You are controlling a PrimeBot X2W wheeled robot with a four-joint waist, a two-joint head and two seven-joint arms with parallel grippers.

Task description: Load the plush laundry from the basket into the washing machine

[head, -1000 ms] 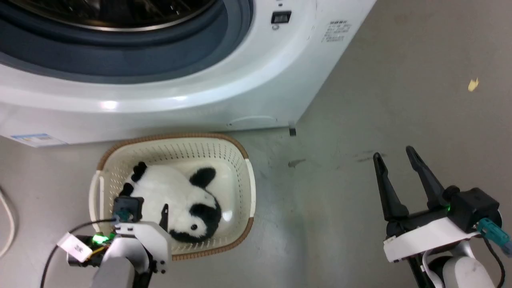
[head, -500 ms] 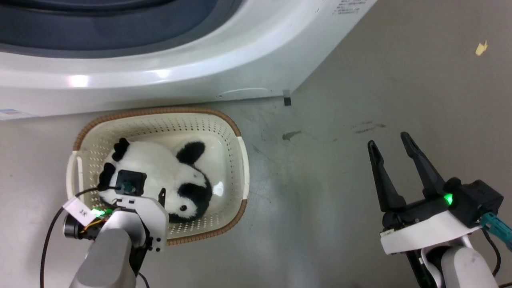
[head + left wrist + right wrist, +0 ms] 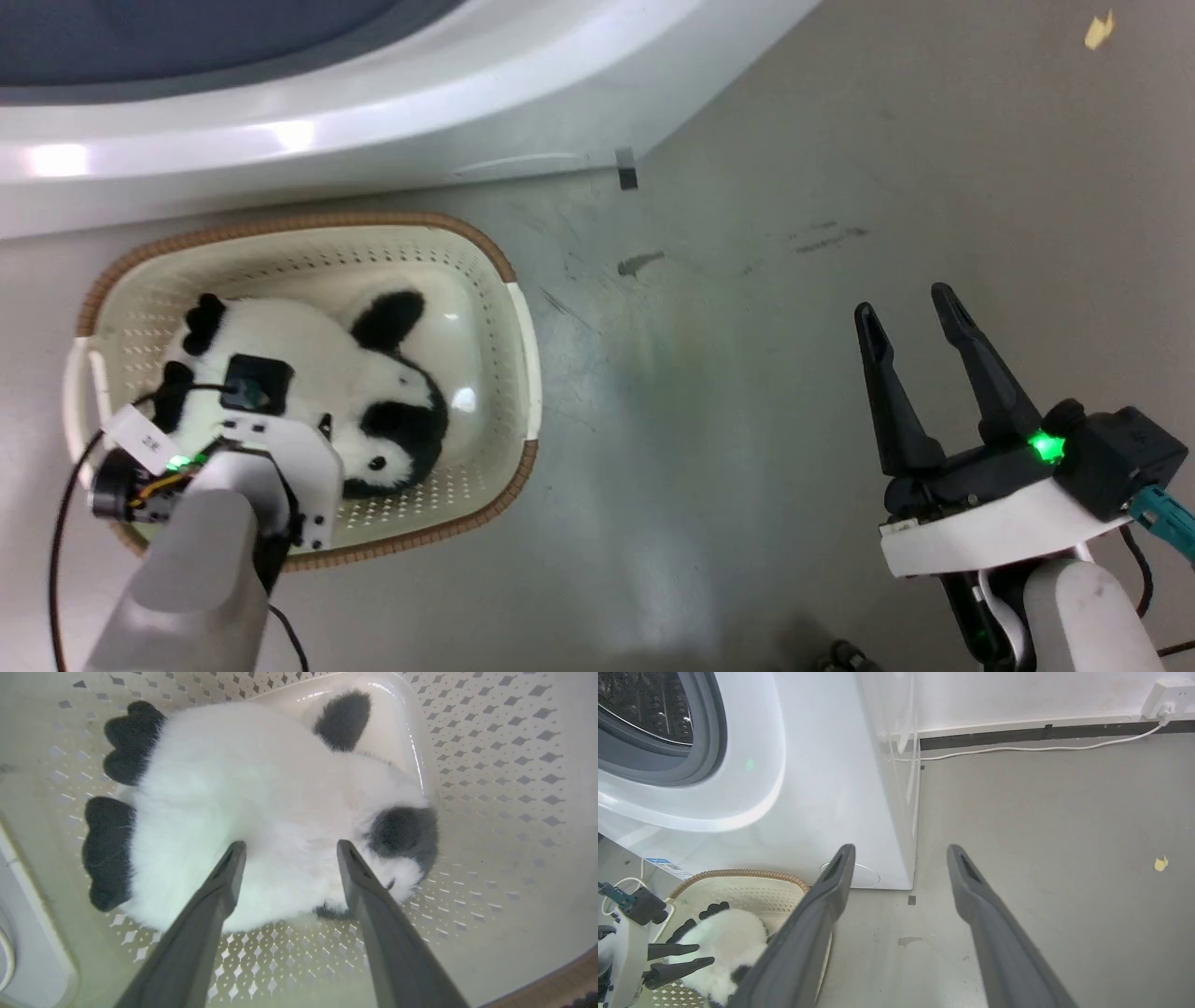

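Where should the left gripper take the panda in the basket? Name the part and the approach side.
Take the panda by its broad white middle, coming straight down from above. It lies low in the basket, whose walls block the sides, and the black limbs sit close to the wall. The left gripper hangs open over that middle, likely soft enough to pinch.
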